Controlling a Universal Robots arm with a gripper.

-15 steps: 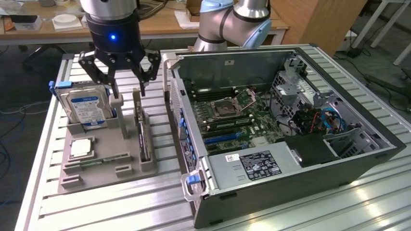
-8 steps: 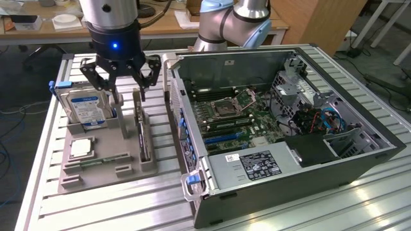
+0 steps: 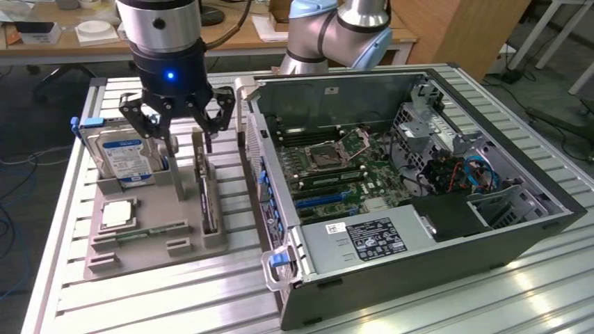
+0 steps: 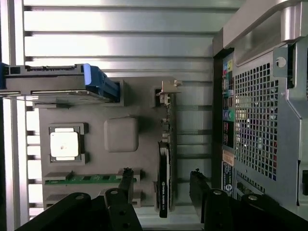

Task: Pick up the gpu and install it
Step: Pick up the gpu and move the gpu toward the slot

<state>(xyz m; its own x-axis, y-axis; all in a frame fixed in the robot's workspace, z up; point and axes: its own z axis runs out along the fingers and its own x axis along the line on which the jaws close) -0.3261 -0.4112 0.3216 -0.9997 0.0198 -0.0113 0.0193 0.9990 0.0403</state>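
Seeing the open computer case | we note the grey tray beside it | gripper hangs above the tray, fingers spread apart, holding nothing | gpu stands on edge in the tray, under the gripper.

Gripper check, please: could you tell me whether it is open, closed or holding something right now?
Gripper: open, holding nothing, above the gpu.

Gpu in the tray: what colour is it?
The gpu is mostly black; wrist view shows it best.
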